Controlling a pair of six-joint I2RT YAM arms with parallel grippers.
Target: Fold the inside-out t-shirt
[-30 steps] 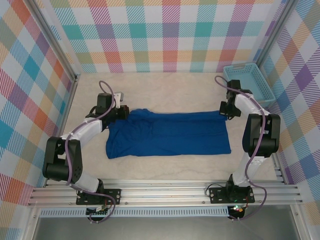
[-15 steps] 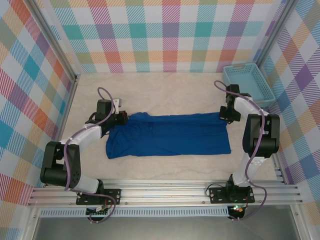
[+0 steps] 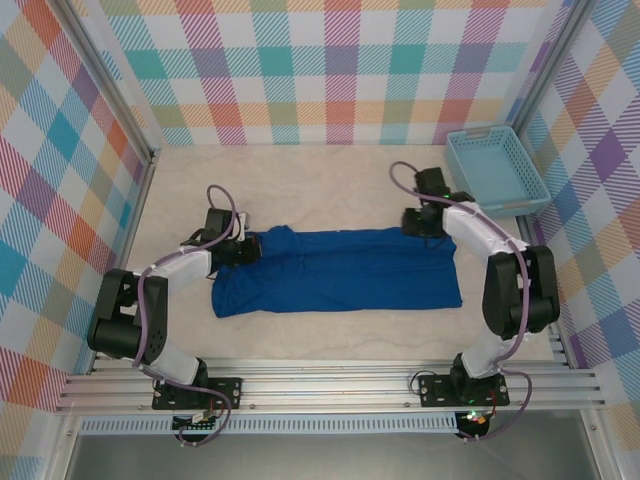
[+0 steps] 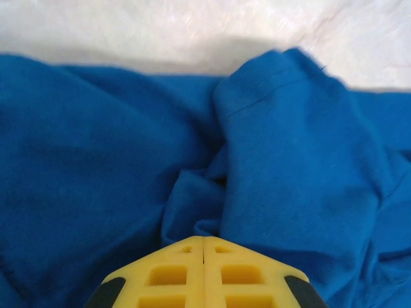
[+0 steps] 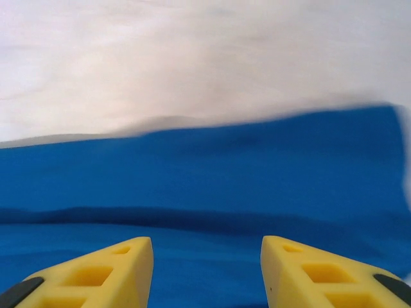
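Top external view gave you the table (image 3: 330, 185) first, pale and bare along its far half, with checked walls on three sides. Across its middle lay the t-shirt (image 3: 340, 272), royal blue, spread as a long band running left to right, its near edge fairly straight and its left end rumpled. At the far right corner of the table sat a light-blue basket (image 3: 497, 170), well apart from the cloth.

Your left arm (image 3: 175, 268) reached in from the left, and your right arm (image 3: 480, 235) bent over the right end of the shirt.

Your left gripper (image 3: 243, 250) sat at the shirt's far left corner. From the left wrist view, your left gripper (image 4: 203, 240) had its jaws pressed together, and the cloth (image 4: 96, 160) puckered up into the tips, so you were pinching a fold of it.

Your right gripper (image 3: 412, 222) was at the shirt's far edge, toward the right. From the right wrist view, your right gripper (image 5: 205, 247) had its jaws spread, with nothing between them, above flat blue cloth (image 5: 192, 173) near its far hem.
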